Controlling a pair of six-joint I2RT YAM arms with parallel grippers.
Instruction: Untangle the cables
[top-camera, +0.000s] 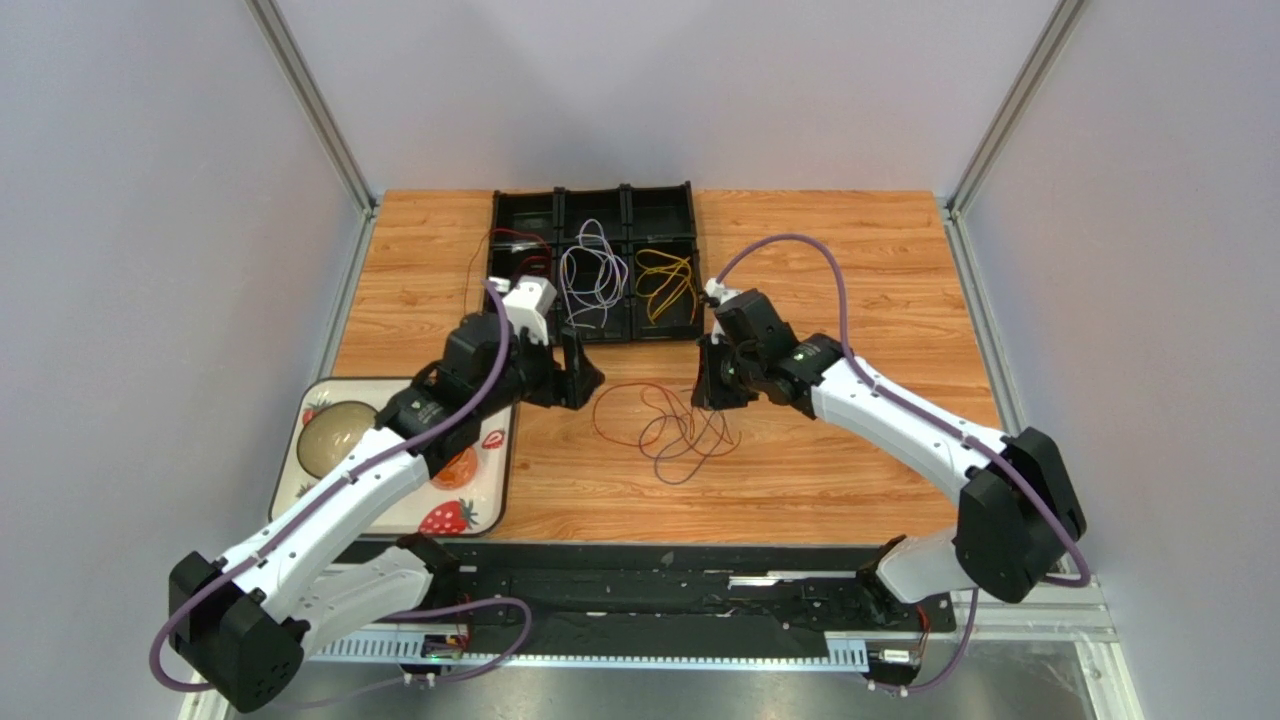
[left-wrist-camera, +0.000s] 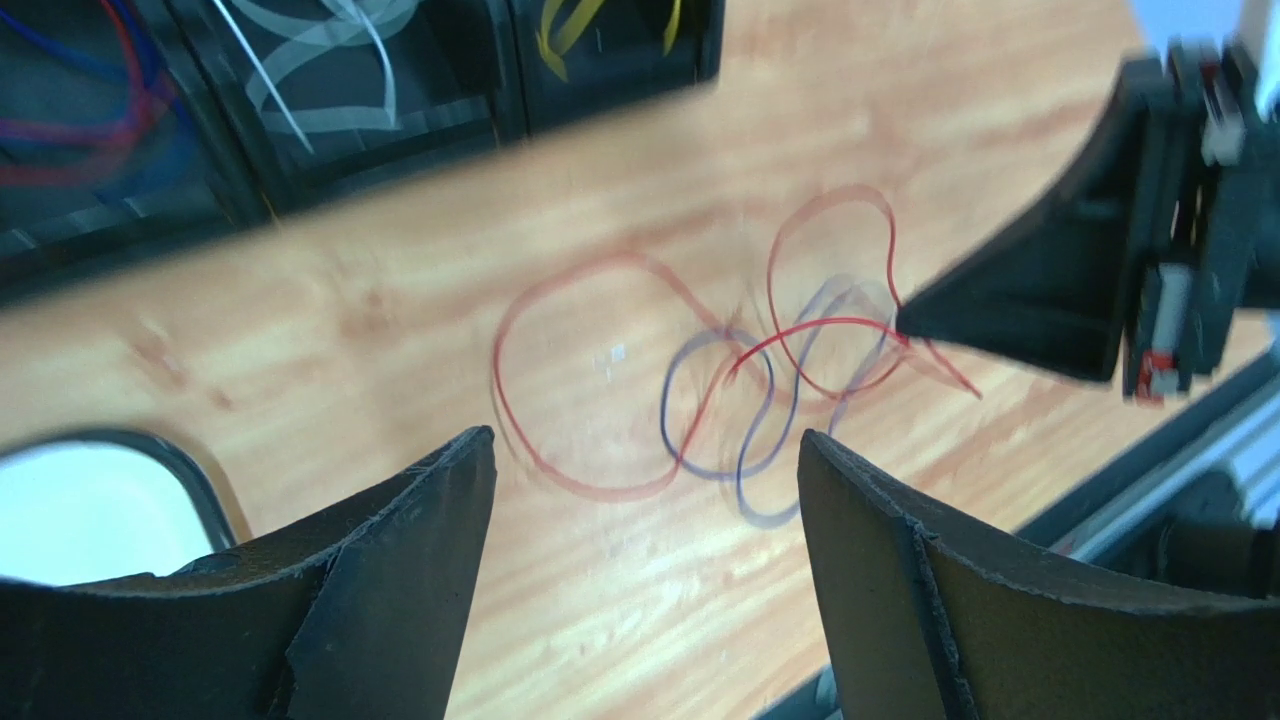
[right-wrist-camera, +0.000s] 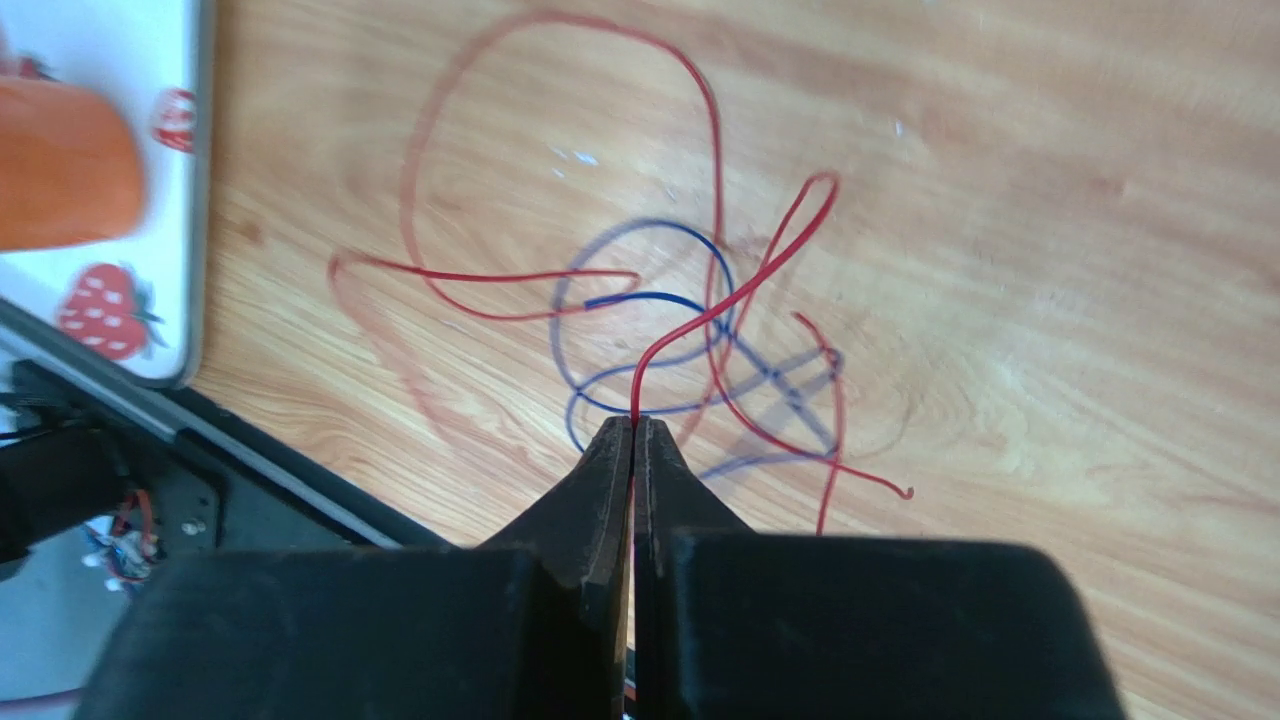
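Note:
A red cable (top-camera: 631, 402) and a blue cable (top-camera: 684, 443) lie tangled in loops on the wooden table between the two arms. My right gripper (right-wrist-camera: 633, 428) is shut on the red cable (right-wrist-camera: 706, 308), which rises from its tips over the blue cable (right-wrist-camera: 639, 315); in the top view this gripper (top-camera: 706, 393) sits at the tangle's right edge. My left gripper (left-wrist-camera: 646, 458) is open and empty above the table, near the red cable's loop (left-wrist-camera: 579, 383) and the blue cable (left-wrist-camera: 744, 413); in the top view it (top-camera: 579, 383) is left of the tangle.
A black six-compartment bin (top-camera: 597, 270) at the back holds red and blue, white and lilac, and yellow cables. A strawberry-print tray (top-camera: 466, 495) with a bowl (top-camera: 334, 435) sits at the left. A black rail (top-camera: 646, 578) runs along the near edge.

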